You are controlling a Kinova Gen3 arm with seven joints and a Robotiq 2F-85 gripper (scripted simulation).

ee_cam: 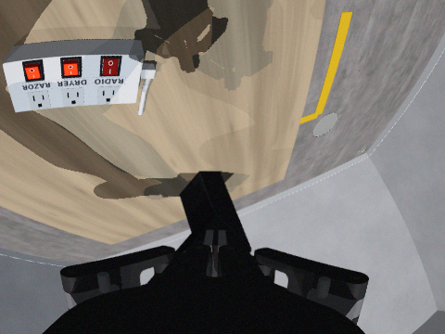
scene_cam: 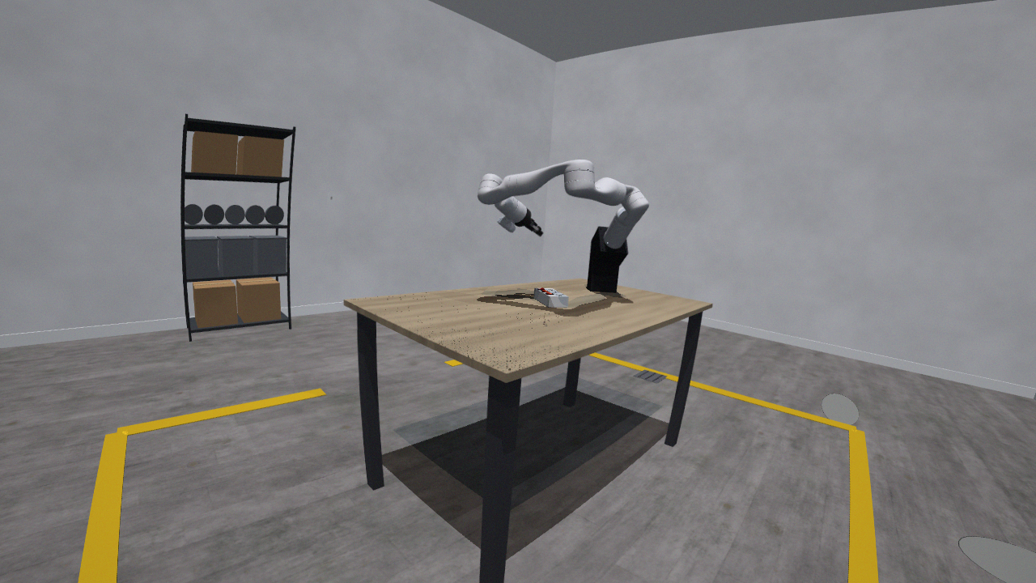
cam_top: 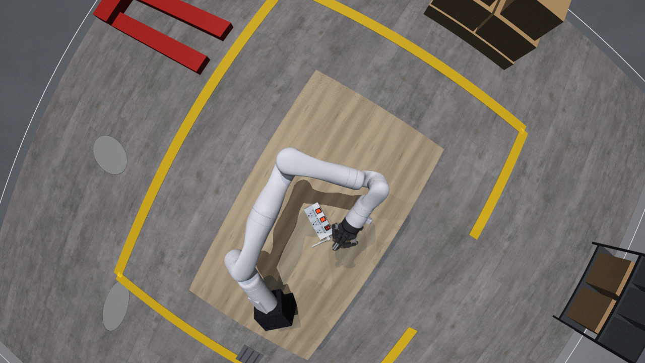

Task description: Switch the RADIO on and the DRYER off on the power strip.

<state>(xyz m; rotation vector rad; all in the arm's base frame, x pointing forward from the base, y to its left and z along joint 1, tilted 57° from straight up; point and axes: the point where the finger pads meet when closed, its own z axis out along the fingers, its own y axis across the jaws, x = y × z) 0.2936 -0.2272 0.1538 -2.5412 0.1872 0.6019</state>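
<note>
A white power strip (ee_cam: 74,76) lies flat on the wooden table, right way up, with three red rocker switches labelled RAZOR (ee_cam: 32,70), DRYER (ee_cam: 70,67) and RADIO (ee_cam: 110,65). RAZOR and DRYER glow brighter orange; RADIO looks a darker red. The strip also shows in the overhead view (cam_top: 319,220) and in the side view (scene_cam: 552,294). My gripper (ee_cam: 215,242) (scene_cam: 536,230) (cam_top: 338,245) is shut with nothing between the fingers. It hangs high above the table, beside the strip's RADIO end, pointing down at a slant.
A short white cord stub (ee_cam: 145,91) sticks out of the strip's RADIO end. The arm's black base (cam_top: 275,310) stands at the table's near end. A shelf rack (scene_cam: 235,226) with boxes stands off by the wall, and yellow floor lines ring the table.
</note>
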